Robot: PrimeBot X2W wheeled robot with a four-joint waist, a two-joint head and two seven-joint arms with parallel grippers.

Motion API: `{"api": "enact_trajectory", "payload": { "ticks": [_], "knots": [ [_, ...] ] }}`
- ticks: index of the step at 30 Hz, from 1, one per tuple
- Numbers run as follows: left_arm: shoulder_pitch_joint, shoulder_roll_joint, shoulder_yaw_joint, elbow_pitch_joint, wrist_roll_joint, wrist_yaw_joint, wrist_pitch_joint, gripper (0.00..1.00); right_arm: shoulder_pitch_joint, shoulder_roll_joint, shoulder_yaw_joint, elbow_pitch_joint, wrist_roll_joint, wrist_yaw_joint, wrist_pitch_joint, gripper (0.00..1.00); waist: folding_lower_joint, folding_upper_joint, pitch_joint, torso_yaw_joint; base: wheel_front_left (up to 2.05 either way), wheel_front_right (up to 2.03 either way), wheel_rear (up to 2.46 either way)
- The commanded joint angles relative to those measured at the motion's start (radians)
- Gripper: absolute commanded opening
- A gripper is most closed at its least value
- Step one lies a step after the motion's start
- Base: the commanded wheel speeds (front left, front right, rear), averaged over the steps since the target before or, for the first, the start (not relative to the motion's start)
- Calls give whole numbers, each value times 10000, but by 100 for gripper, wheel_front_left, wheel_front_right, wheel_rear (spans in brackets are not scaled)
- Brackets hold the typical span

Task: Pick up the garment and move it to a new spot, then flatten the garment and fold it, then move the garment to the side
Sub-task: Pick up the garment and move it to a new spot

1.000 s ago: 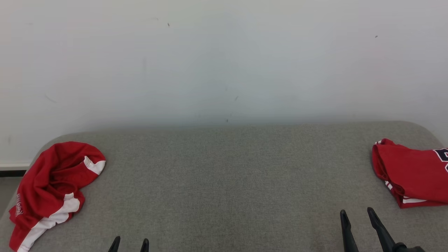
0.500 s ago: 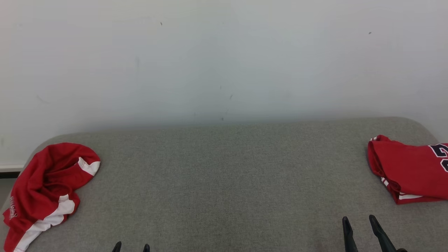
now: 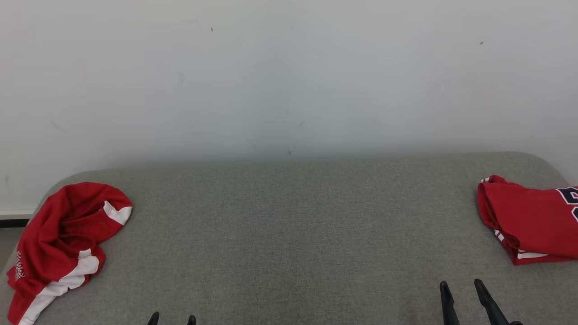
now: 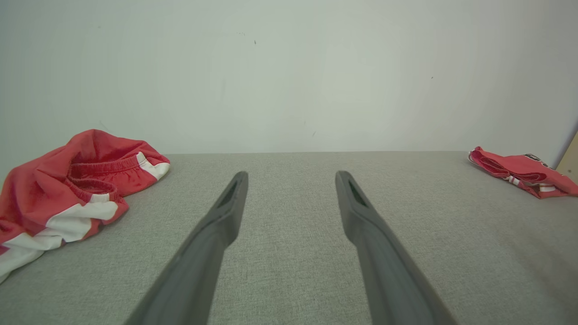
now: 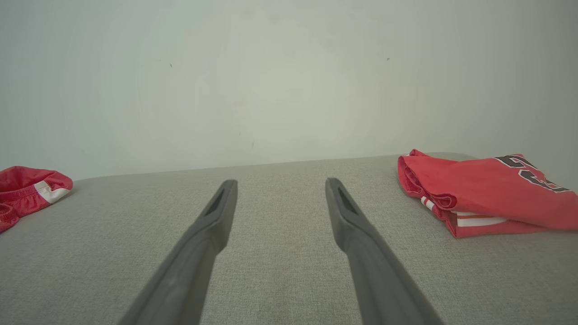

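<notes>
A crumpled red garment (image 3: 63, 243) with white stripes lies heaped at the left end of the grey padded surface (image 3: 289, 234); it also shows in the left wrist view (image 4: 67, 189). A second red garment (image 3: 528, 225) with dark lettering lies folded flat at the right end, near in the right wrist view (image 5: 478, 194). My left gripper (image 3: 172, 318) is open at the bottom edge, well right of the crumpled garment. My right gripper (image 3: 461, 289) is open at the lower right, just short of the folded garment. Nothing sits between the fingers of the left gripper (image 4: 291, 176) or the right gripper (image 5: 281, 183).
A pale wall (image 3: 289, 81) rises right behind the grey surface. The surface's corners are rounded, and a strip of floor and skirting (image 3: 13, 219) shows past its left end. The wide middle of the surface lies between the two garments.
The head camera has shifted slightly. Both grippers have drawn back a little toward the bottom edge of the head view. Neither garment has moved.
</notes>
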Motion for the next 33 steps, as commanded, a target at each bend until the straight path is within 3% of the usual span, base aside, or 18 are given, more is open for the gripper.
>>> {"api": "enact_trajectory", "payload": {
  "ticks": [1,15,33],
  "knots": [
    [-41,1,9,21,69,19,-41,100,-92,-44,19,24,44,-11,-1,100,0,0,11,-3,0,0,0],
    [-153,1,-147,7,-67,194,-41,100,-259,-106,443,48,63,-11,0,100,0,0,154,345,0,0,0],
    [-256,1,-140,-105,-43,236,-41,100,-449,-103,1102,-9,318,-11,-1,100,0,0,322,2246,0,0,0]
  ]
}}
